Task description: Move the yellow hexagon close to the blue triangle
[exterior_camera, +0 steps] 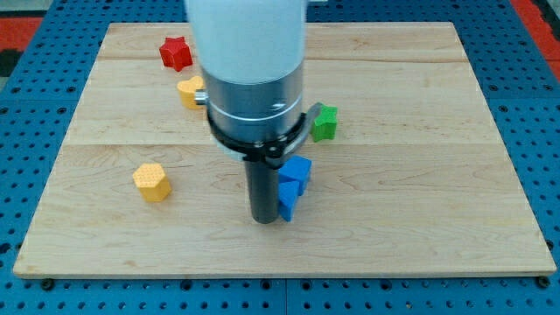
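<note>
Crowding my tip (265,219): blue triangle (287,199), blue block (297,168); yellow hexagon (151,181) well apart

surface: light wooden board (420,131), plank seams running left-right | base: blue pegboard (534,105) with rows of holes | top corners: red patches (26,22) | light: even, soft

Two yellow blocks (151,181) (191,89), two blue (297,169) (288,199), one red (175,53), one green (325,122)

Single high frontal view over board (490,131)
</note>
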You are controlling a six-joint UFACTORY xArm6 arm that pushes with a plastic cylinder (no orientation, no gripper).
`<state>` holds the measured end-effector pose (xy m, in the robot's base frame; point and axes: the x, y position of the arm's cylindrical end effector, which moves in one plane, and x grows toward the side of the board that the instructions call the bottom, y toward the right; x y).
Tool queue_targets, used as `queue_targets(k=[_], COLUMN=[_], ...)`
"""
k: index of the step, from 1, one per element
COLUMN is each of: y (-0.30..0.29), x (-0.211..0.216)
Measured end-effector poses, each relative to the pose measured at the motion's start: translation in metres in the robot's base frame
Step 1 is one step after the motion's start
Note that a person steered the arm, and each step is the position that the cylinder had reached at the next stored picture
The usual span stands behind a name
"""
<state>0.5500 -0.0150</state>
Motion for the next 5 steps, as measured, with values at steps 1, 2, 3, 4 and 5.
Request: queue_targets(k=[1,2,3,4,5], y=[0.003,-0.01,-0.016,-0.035,-0.093], x=[-0.002,0.004,0.021,0.03,0.03])
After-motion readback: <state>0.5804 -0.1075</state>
